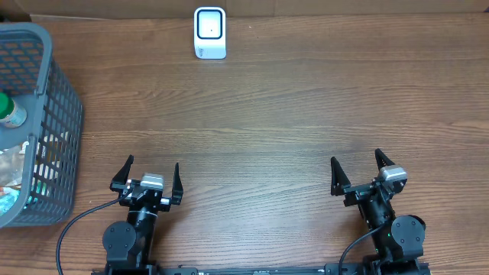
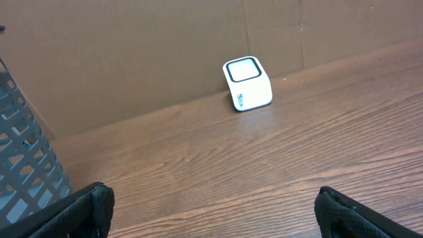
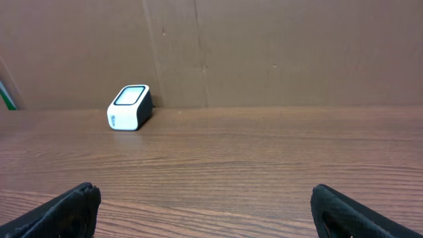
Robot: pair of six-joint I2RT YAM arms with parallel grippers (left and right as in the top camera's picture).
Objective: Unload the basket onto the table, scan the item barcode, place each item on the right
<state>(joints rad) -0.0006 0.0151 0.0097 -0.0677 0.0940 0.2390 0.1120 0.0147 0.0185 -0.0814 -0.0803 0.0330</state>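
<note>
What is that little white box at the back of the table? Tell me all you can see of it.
The white box is small, round-cornered and looks like plastic. Its top face holds a pale square window with a dark frame; small bluish print on the front is too small to read. It stands on the wooden table, at the far edge by the brown cardboard wall, with nothing else touching it.
</note>
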